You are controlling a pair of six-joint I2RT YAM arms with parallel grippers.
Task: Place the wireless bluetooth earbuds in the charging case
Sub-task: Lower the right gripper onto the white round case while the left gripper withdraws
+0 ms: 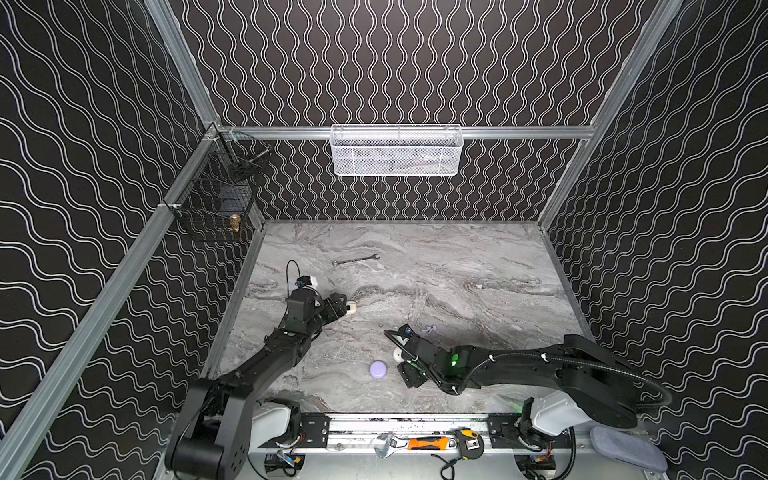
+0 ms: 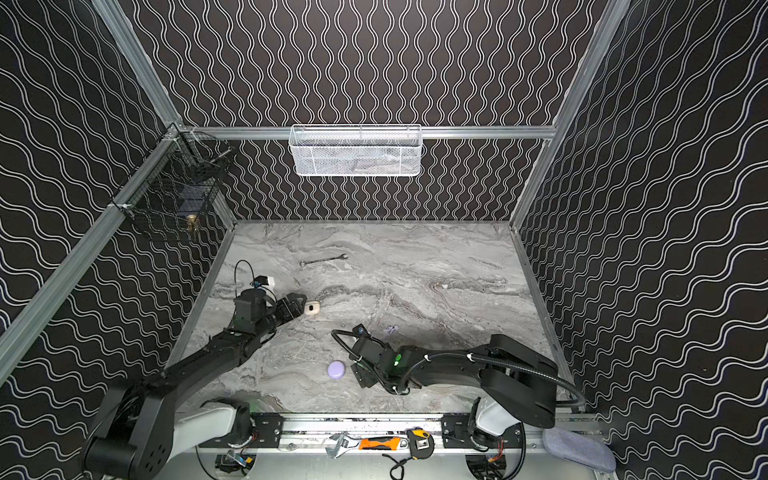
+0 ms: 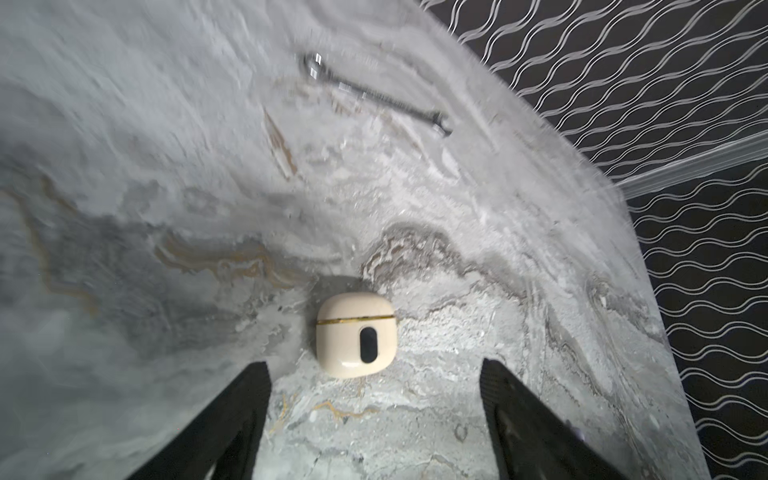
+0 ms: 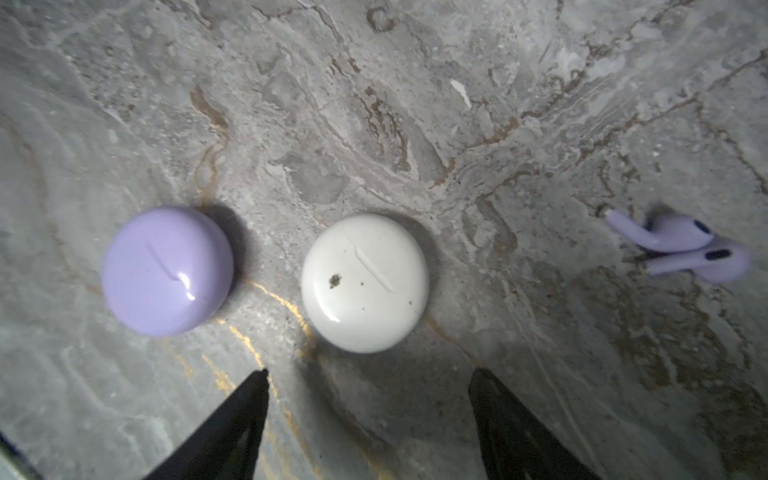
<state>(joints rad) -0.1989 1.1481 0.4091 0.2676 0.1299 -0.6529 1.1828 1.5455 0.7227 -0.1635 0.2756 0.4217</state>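
**Both arms over the desk (image 4: 374, 104), between grasps.** The left end effector (image 3: 372, 362) has its jaws spread and pinches nothing. A cream case (image 3: 355, 334) with rounded corners lies flat just ahead of it, partly between the fingertips and apart from both, its lid shut along the gold seam. A wrench (image 3: 374, 93) lies far beyond this case and plays no part.

The right end effector (image 4: 369, 370) is likewise spread and empty. A round white case (image 4: 365, 282) sits directly ahead of its fingertips, close but untouched. A round lavender case (image 4: 166, 270) lies to one side of that, beyond one finger. Two lavender earbuds (image 4: 681, 249) lie loose on the desk well off to the opposite side, touching each other with stems pointing roughly the same way. Both round cases appear closed.

No other earbuds are visible; whether any sit inside the shut cases cannot be told.

*Step in hand (judged):* the lavender pair awaits insertion. The next move calls for opening the lavender case, probably one end effector steadying the base while the other lifts the lid, then a fine pinch on a single earbud without dragging its partner.
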